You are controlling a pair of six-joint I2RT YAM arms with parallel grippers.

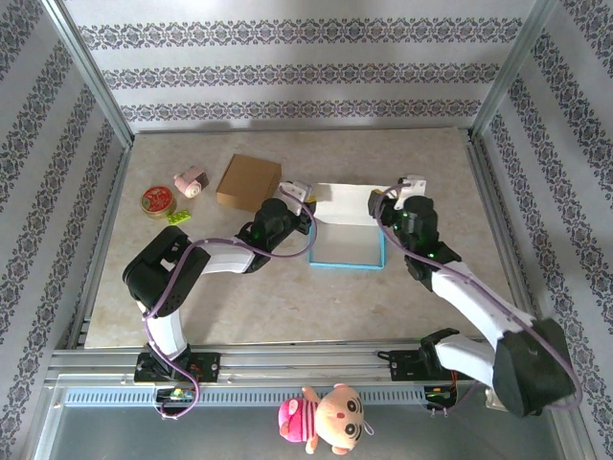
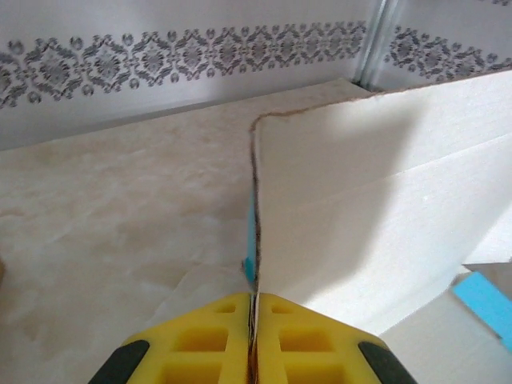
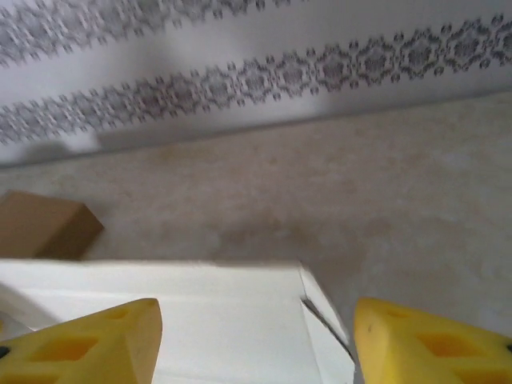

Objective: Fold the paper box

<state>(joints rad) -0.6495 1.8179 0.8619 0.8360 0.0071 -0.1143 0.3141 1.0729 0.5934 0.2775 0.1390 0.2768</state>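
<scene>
Paper box [image 1: 347,235] mid-table, toward far edge. Looks partly folded: blue walls raised, white far panel not yet closed. Left gripper [image 2: 253,320] pinches left edge of white far panel. Right gripper [image 3: 256,340] spread wide over right panel, grasping nothing.

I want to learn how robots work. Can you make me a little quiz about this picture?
1. True or false: the left arm's fingers are pinching an edge of the paper box.
2. What lies to the left of the brown box in the top view? A) a pink roll B) a banana C) a cup
3. Fill in: the right arm's fingers are ___ (open or shut).

Key: 1 true; 2 A; 3 open.
</scene>
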